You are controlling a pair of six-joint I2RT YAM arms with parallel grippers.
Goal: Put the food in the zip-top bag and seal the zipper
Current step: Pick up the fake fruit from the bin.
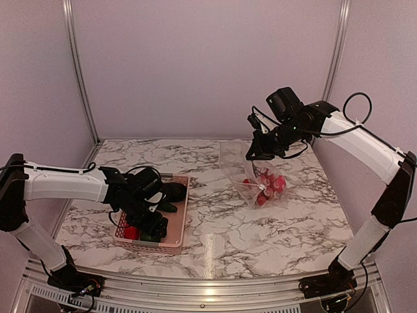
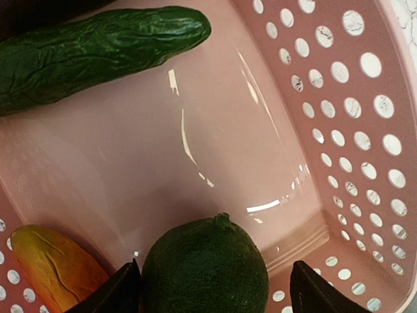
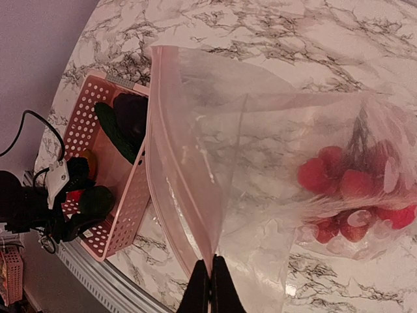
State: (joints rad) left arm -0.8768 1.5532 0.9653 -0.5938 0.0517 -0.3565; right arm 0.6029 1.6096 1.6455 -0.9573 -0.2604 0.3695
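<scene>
in basket (image 2: 352,130), left hand (image 2: 215,292) wide around green fruit (image 2: 203,257); right hand (image 3: 210,288) tight on bag (image 3: 260,163)

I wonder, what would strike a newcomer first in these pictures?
The right gripper pinches the mouth of the clear zip-top bag on the right, red food pooled in its bottom. At left, the open left gripper flanks a round green fruit in the pink basket.

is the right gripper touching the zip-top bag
Touching. The right wrist view shows the right gripper shut on the mouth edge of the zip-top bag, the plastic running straight into its closed fingertips.
</scene>
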